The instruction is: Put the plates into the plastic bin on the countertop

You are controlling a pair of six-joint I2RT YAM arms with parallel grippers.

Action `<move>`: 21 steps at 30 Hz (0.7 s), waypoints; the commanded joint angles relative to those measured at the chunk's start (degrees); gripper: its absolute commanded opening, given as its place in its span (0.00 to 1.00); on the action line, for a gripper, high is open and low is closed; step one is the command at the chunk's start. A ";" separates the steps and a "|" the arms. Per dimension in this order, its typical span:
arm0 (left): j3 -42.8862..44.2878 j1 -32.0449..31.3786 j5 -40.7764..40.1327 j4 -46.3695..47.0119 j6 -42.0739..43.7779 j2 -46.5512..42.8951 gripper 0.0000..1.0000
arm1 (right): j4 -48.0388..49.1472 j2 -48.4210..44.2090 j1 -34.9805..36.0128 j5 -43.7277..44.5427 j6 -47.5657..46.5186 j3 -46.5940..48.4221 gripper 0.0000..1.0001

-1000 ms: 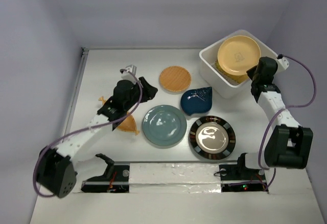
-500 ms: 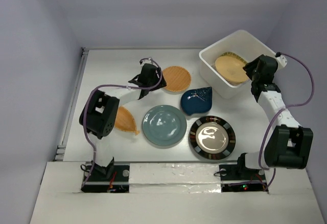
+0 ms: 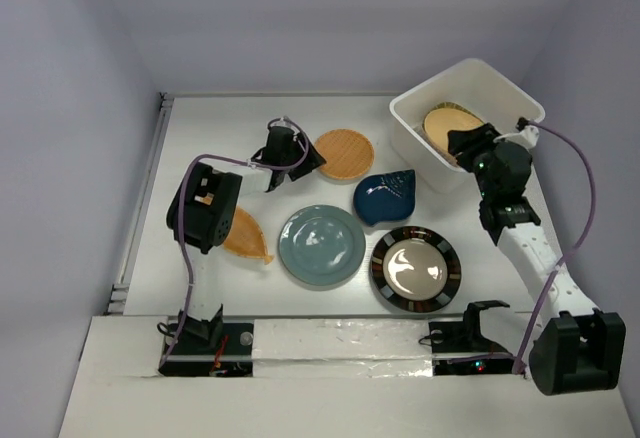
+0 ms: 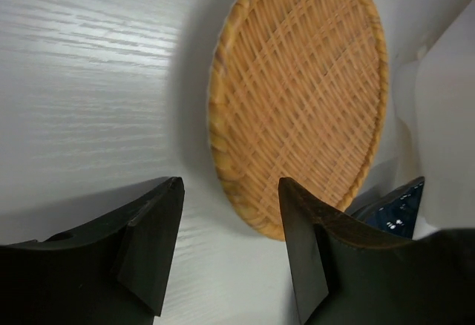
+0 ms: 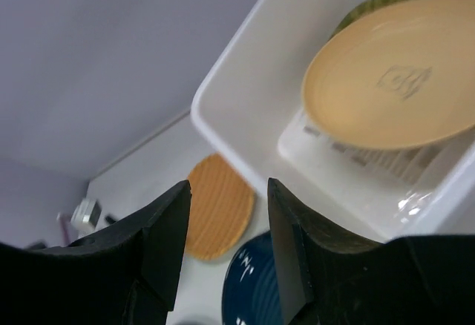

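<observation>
The yellow plate (image 3: 450,126) lies in the white plastic bin (image 3: 412,130) at the back right, resting on a green-yellow ribbed dish whose edge (image 5: 371,4) shows in the right wrist view. My right gripper (image 3: 462,144) is open and empty above the bin's near wall; its view (image 5: 226,214) shows the yellow plate (image 5: 393,80) and the bin rim (image 5: 237,139). My left gripper (image 3: 303,161) is open and empty, just left of the orange woven plate (image 3: 343,154). The left wrist view shows the gripper (image 4: 230,214) low on the countertop at the plate's edge (image 4: 304,95), not touching it.
On the countertop (image 3: 220,128) lie a dark-blue leaf plate (image 3: 385,196), a grey-blue round plate (image 3: 320,245), a black-rimmed plate (image 3: 416,269) and an orange leaf plate (image 3: 245,236). A metal rail (image 3: 145,198) runs along the left edge.
The yellow plate went from standing tilted in my right gripper to lying in the bin, released. My right gripper moved left and up. My left gripper came down beside the woven plate.
</observation>
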 commanded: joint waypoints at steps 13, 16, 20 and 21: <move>-2.61 1.51 1.80 16.13 -12.41 4.39 0.00 | 8.92 0.31 12.63 -7.21 2.79 -4.99 0.51; -8.84 3.70 3.47 24.57 -15.13 -1.40 0.00 | 9.28 3.36 15.53 -11.60 -0.01 -3.50 0.56; -13.33 5.73 0.32 25.30 -13.21 -11.59 0.00 | 7.96 10.47 20.88 -14.69 -3.01 1.76 0.79; -15.34 6.69 -1.17 25.21 -12.94 -15.44 0.00 | 8.13 11.72 21.42 -14.69 -3.18 2.39 0.92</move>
